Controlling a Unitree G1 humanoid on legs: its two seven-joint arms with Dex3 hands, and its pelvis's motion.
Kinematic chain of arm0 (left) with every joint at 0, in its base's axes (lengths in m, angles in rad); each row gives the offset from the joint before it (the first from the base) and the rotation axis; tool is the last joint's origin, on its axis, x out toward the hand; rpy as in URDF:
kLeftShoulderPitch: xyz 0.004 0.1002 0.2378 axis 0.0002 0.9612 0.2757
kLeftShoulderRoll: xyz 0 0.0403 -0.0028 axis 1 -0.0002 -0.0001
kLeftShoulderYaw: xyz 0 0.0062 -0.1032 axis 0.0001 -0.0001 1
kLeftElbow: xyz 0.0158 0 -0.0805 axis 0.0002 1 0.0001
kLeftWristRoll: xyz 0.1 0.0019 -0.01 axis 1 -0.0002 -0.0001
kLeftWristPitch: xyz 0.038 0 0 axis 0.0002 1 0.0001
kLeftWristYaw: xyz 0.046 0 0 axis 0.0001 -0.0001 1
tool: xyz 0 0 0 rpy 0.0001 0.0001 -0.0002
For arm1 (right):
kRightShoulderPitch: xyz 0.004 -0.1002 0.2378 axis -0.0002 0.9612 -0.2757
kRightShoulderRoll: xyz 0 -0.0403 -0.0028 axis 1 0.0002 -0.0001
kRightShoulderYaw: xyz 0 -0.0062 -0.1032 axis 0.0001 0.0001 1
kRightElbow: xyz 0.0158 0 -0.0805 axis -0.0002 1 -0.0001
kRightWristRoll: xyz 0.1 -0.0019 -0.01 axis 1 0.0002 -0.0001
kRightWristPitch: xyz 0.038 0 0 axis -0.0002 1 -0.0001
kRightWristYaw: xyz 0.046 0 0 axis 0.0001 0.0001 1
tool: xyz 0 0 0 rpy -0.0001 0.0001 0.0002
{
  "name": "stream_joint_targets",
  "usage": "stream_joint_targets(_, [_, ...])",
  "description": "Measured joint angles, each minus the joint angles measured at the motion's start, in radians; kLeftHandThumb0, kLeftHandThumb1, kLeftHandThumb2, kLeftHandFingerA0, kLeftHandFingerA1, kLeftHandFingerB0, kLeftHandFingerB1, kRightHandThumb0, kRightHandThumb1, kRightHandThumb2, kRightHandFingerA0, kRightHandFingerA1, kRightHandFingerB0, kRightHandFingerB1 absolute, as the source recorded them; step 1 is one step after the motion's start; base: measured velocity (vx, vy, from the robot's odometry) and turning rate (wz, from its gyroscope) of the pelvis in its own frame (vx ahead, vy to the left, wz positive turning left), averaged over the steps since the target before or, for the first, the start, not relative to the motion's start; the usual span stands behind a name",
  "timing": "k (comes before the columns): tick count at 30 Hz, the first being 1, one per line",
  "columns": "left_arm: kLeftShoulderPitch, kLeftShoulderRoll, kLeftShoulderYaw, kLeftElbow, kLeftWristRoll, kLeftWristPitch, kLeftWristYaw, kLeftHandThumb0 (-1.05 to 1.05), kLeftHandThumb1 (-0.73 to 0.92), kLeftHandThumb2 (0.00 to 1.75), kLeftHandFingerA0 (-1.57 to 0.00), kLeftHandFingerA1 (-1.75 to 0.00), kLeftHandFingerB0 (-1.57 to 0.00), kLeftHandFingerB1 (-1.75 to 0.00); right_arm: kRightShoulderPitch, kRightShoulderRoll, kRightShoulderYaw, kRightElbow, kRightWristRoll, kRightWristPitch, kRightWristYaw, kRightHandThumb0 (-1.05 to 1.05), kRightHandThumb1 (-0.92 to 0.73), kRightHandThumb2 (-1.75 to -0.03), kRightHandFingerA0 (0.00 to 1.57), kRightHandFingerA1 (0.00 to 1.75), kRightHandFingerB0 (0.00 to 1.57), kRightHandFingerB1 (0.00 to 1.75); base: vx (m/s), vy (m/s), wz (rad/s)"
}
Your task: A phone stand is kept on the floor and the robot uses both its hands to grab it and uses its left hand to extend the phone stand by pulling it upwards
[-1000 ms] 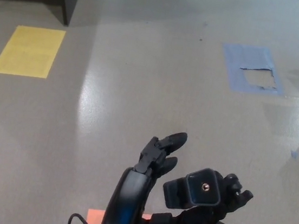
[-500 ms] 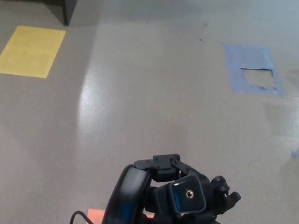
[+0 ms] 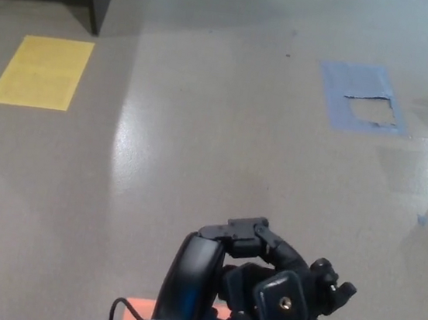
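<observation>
At the bottom centre of the frame the left robot hand (image 3: 243,249) had its thick black fingers (image 3: 281,250) curled over and around the head of the phone stand (image 3: 284,303), gripping it from the left and from above. The forearm came up from the lower edge, dark and glossy, with a silver band at the wrist and a thin black cable looping just beside it on the left.

The phone stand stood on the floor (image 3: 199,150) at the very bottom of the picture, right of centre. Its square top plate faced the camera, with a small brass screw in the middle, and black knobs stuck out on its right side (a bit of blue showed just below the plate, though I could not tell what it was). Its lower part ran out of the frame.

The right robot hand showed only in part, at the bottom edge just below the plate.

An orange patch (image 3: 140,313) lay on the floor under the forearm. A yellow rectangle (image 3: 42,71) sat at the upper left, and a blue rectangle with a torn middle (image 3: 365,96) at the upper right, both well apart from the stand.
</observation>
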Motion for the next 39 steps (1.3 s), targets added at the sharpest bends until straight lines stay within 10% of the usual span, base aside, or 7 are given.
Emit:
stream_joint_targets(8, [-0.154, -0.009, -0.055, -0.136, 0.021, 0.018, -0.004, -0.35, 0.24, 0.86, -1.23, -1.16, -1.17, -1.12, 0.001, 0.045, -0.098, 0.032, 0.073, -0.043, 0.021, -0.37, -0.48, -0.91, 1.46, 1.4, 1.47, 1.4, 0.0, 0.0, 0.0])
stream_joint_targets(14, [-0.332, -0.049, -0.048, -0.162, 0.028, 0.04, -0.006, -0.55, 0.44, 0.54, -1.19, -1.04, -1.07, -1.0, -0.003, 0.05, -0.145, 0.055, 0.103, -0.085, 0.02, -0.4, -0.46, -0.87, 1.47, 1.39, 1.44, 1.38, 0.0, 0.0, 0.0])
stream_joint_targets(18, [-0.439, -0.093, -0.024, -0.16, 0.022, 0.062, -0.012, -0.34, 0.21, 0.84, -1.24, -1.16, -1.15, -1.11, -0.009, 0.053, -0.167, 0.08, 0.12, -0.115, 0.021, -0.43, -0.65, -0.65, 1.41, 1.39, 1.3, 1.39, 0.0, 0.0, 0.0])
stream_joint_targets(21, [-0.511, -0.134, 0.002, -0.155, 0.019, 0.083, -0.013, -0.33, 0.23, 0.85, -1.22, -1.16, -1.13, -1.1, -0.019, 0.054, -0.18, 0.096, 0.134, -0.142, 0.025, -0.29, -0.62, -1.07, 1.34, 1.28, 1.32, 1.27, 0.0, 0.0, 0.0])
stream_joint_targets(26, [-0.557, -0.152, 0.039, -0.139, 0.013, 0.105, -0.015, -0.54, 0.48, 0.54, -1.05, -1.22, -0.91, -1.16, -0.031, 0.056, -0.193, 0.118, 0.149, -0.165, 0.032, -0.39, -0.66, -0.59, 1.39, 1.44, 1.28, 1.46, 0.0, 0.0, 0.0])
stream_joint_targets(33, [-0.564, -0.146, 0.095, -0.11, 0.009, 0.123, -0.015, -0.52, 0.49, 0.54, -1.02, -1.27, -0.87, -1.2, -0.031, 0.056, -0.203, 0.133, 0.16, -0.173, 0.033, -0.38, -0.48, -0.89, 1.44, 1.38, 1.39, 1.37, 0.0, 0.0, 0.0])
stream_joint_targets(39, [-0.606, -0.111, 0.129, -0.07, 0.004, 0.129, -0.016, -0.34, 0.52, 0.58, -0.9, -1.72, -0.66, -1.73, -0.033, 0.056, -0.205, 0.137, 0.165, -0.175, 0.033, -0.39, -0.63, -0.66, 1.43, 1.43, 1.3, 1.39, 0.0, 0.0, 0.0])
